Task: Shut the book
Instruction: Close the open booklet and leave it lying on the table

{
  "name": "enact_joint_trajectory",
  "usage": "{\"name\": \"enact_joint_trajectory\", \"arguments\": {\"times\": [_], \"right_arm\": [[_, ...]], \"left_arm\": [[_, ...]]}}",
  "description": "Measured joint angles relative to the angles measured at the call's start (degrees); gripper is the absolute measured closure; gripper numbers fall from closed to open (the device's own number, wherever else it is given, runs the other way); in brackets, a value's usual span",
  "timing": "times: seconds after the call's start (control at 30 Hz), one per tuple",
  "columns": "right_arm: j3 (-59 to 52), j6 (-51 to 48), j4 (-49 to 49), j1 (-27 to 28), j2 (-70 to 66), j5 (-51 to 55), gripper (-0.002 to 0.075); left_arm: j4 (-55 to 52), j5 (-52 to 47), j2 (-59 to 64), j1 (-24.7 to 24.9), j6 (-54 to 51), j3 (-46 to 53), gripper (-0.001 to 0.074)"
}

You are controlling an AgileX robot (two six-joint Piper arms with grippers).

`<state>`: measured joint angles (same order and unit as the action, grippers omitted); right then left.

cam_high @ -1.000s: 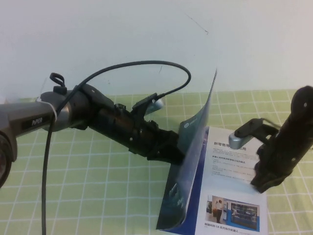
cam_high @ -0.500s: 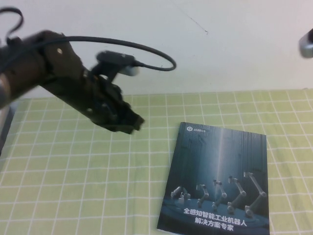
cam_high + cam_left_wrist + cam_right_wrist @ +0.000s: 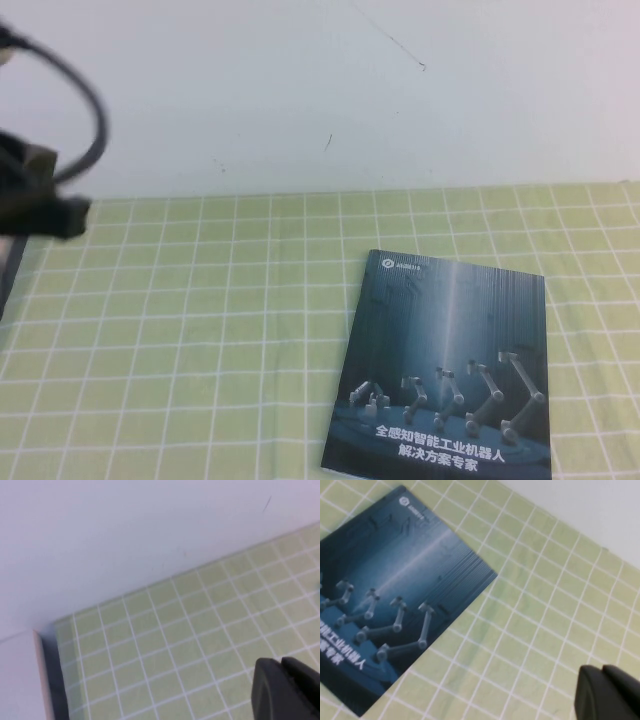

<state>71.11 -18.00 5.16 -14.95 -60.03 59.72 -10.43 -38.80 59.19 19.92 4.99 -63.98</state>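
Note:
The book [image 3: 447, 372] lies closed and flat on the green checked mat [image 3: 200, 330], right of centre, its dark blue cover with robot arms and white lettering facing up. The right wrist view shows the same cover [image 3: 385, 595]. My left gripper [image 3: 282, 663] is shut with nothing in it, hovering over the mat's far left corner; its arm shows only as a dark blur [image 3: 45, 205] at the high view's left edge. My right gripper [image 3: 603, 670] is shut and empty, raised above bare mat beside the book, and is outside the high view.
A white wall [image 3: 320, 90] rises behind the mat. The mat's left edge [image 3: 49, 645] meets a pale surface with a dark gap. A black cable [image 3: 85, 110] loops above the left arm.
The cover has come down and the book now lies shut. My left arm has pulled back to the far left, and my right arm has left the high view.

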Motion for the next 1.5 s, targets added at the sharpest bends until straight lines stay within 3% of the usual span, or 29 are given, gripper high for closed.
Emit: {"name": "enact_joint_trajectory", "arguments": {"times": [0.33, 0.6, 0.8, 1.5], "right_arm": [[-30.3, 1.1, -5.2, 0.0, 23.5, -13.5, 0.0729], [-48.5, 3.8, -5.6, 0.0, 37.1, -21.1, 0.0729], [-53.3, 4.1, -5.6, 0.0, 38.2, -23.2, 0.0729], [-53.4, 4.3, -5.6, 0.0, 38.2, -24.3, 0.0729]], "left_arm": [[-0.4, 19.7, -28.1, 0.0, 0.5, 30.0, 0.0738], [-0.6, 31.4, -37.8, 0.0, 0.1, 45.6, 0.0738], [-0.6, 31.9, -38.3, 0.0, 0.1, 49.6, 0.0738], [-0.2, 24.6, -39.5, 0.0, 0.0, 55.6, 0.0738]]}}
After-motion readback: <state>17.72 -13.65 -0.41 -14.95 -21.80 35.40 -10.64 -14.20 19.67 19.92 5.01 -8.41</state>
